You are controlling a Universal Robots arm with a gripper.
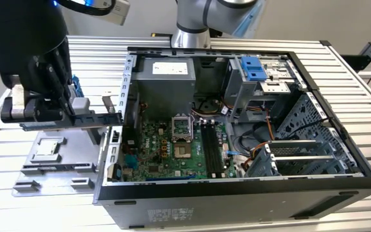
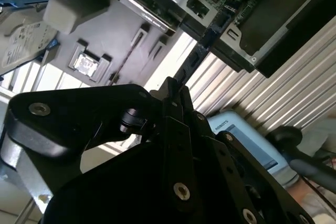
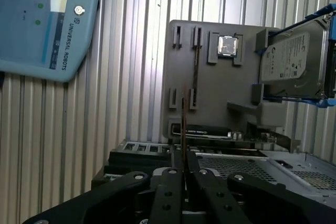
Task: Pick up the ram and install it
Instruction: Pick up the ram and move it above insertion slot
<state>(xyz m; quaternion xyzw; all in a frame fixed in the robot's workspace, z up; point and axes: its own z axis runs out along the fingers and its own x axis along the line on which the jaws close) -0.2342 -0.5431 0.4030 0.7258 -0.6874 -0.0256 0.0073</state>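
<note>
Pinching the ram in the gripper, exterior view: clamped apparently near the middle, holding it level with one end reaching past the fingertips toward the open case. Hanging above the gray tray, clear of it. Not yet over the motherboard slots, which lie well beyond the fingertips, inside the case.

Second wrist view: same grip, with the fingers pressed onto both faces of the ram. Points one end at the case wall, close beyond the tips; can't tell if touching. Puts the processor chip and the hard drive off to one side of the fingers, on the tray.

First wrist view: shows the ram edge-on, a thin line running straight out from between the fingers, with the tray directly beyond.

Reads as past the pick, mid-carry, not yet installed. By my read, calls for clearing the case wall, lining the ram's long edge up with a free slot, keeping it square to the board, then pressing straight in.
</note>
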